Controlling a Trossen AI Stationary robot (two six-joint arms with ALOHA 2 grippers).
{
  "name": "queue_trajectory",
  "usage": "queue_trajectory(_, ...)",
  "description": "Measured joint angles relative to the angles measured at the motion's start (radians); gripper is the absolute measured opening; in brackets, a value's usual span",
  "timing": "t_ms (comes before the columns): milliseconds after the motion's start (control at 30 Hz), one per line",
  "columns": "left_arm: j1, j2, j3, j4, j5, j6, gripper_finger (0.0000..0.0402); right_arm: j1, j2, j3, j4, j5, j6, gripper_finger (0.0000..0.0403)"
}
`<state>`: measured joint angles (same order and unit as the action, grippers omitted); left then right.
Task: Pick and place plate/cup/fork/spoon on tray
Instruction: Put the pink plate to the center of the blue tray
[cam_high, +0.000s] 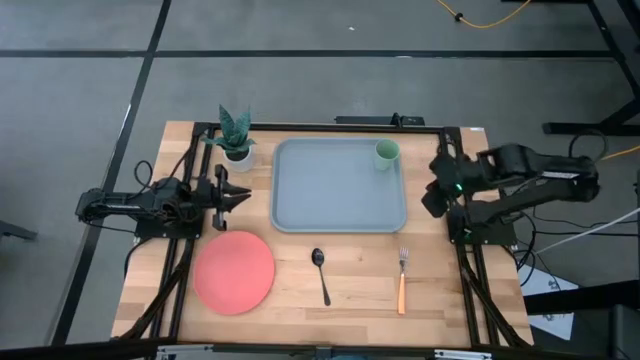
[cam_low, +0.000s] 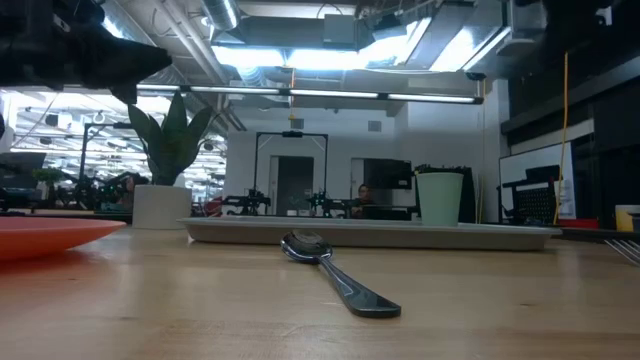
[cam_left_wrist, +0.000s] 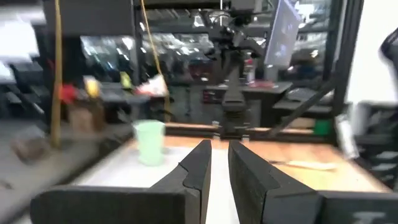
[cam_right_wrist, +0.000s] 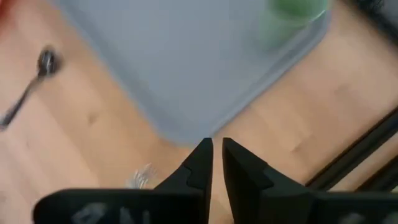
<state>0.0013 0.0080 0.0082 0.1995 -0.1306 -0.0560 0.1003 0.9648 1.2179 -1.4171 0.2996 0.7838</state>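
The grey-blue tray (cam_high: 340, 200) lies mid-table, and the pale-green cup (cam_high: 387, 153) stands upright in its far right corner. The coral plate (cam_high: 234, 271) lies flat on the table near the front left. The dark spoon (cam_high: 321, 272) and the orange-handled fork (cam_high: 402, 280) lie on the wood in front of the tray. My left gripper (cam_high: 245, 195) is shut and empty, held level just left of the tray. My right gripper (cam_high: 431, 202) is shut and empty, above the table off the tray's right edge, pointing down near the tray's near right corner (cam_right_wrist: 186, 134).
A white pot with a green plant (cam_high: 237, 140) stands at the tray's far left corner, close to my left gripper. Black frame rails (cam_high: 470, 290) run along the table's left and right sides. Bare wood (cam_high: 450, 290) shows to the right of the fork.
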Motion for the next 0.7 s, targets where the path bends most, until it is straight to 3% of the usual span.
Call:
queue_trajectory(67, 0.0, 0.017, 0.001, -0.049, 0.042, -0.131, 0.0049, 0.061, -0.006, 0.0, 0.001, 0.061, 0.078, 0.0042)
queue_trajectory(133, -0.001, 0.036, 0.0, -0.177, 0.07, -0.264, 0.0049, 0.107, -0.004, 0.0, 0.002, 0.071, 0.13, 0.0042)
queue_trajectory(200, 0.003, 0.085, 0.006, -0.195, 0.089, -0.335, 0.0049, 0.142, 0.009, 0.0, 0.009, 0.066, 0.153, 0.0042)
queue_trajectory(300, 0.003, 0.175, 0.034, -0.23, 0.166, -0.366, 0.0049, 0.182, 0.033, 0.0, 0.015, 0.039, 0.155, 0.0042)
queue_trajectory(433, 0.002, 0.226, 0.123, -0.401, 0.291, -0.409, 0.0049, 0.222, 0.077, -0.001, 0.016, 0.034, 0.155, 0.0042)
queue_trajectory(600, 0.002, 0.293, 0.205, -0.764, 0.295, -0.381, 0.0049, 0.258, 0.143, -0.001, 0.02, 0.04, 0.155, 0.0042)
queue_trajectory(700, 0.002, 0.315, 0.201, -0.815, 0.278, -0.386, 0.0049, 0.276, 0.182, -0.001, 0.021, 0.044, 0.155, 0.0042)
